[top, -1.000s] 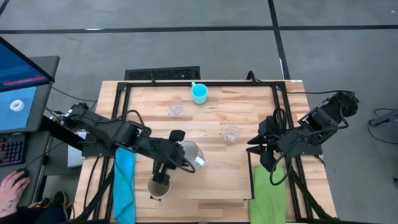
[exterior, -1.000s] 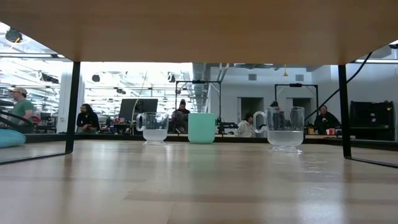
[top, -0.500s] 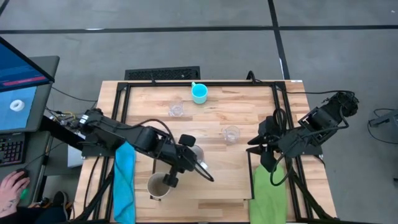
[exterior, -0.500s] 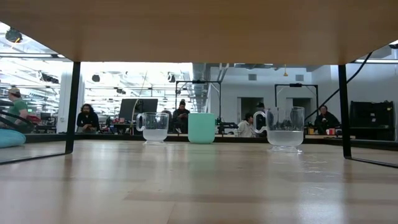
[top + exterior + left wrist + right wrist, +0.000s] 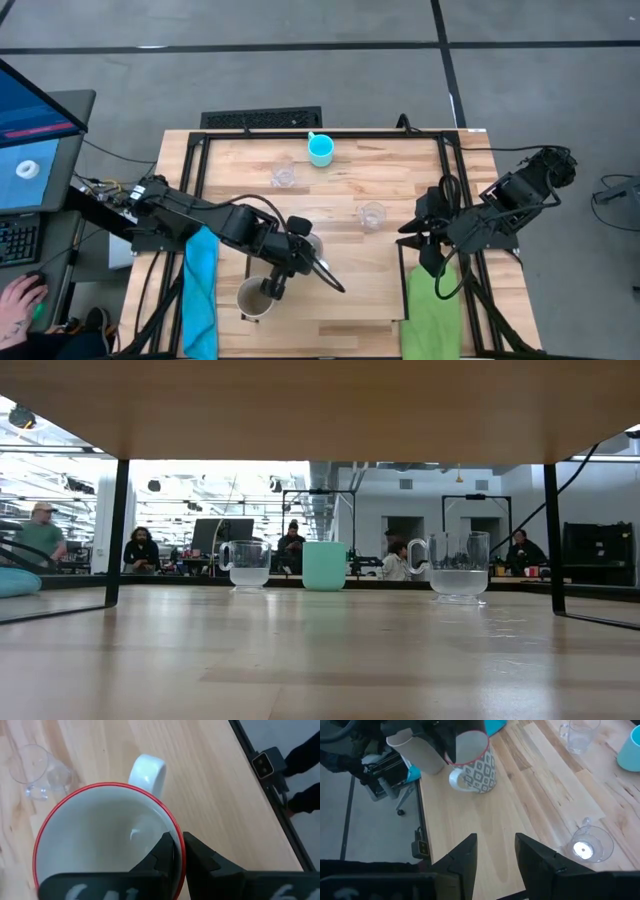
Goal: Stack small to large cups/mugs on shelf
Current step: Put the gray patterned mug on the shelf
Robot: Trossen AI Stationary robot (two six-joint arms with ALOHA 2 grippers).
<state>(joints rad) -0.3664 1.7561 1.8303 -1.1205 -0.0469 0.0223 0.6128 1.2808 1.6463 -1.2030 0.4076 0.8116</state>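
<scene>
Lower middle of the overhead frame: left gripper is pinched on the rim of the white mug, one finger inside, one outside, by the wrist view. The mug has a red rim and a patterned side. The tan cup sits just beside it, toward the lower left.

My read: the mug is being carried or placed for the stack. A rim pinch is weak against tilt, so keep the mug level, move slowly, and keep its handle clear of the tan cup.

Mid frame: one clear glass stands apart in the open. Right gripper waits at the right edge over the green cloth, fingers apart, nothing between them.

Upper frame: a second clear glass, then the blue mug near the shelf's far rail. Both untouched.
</scene>
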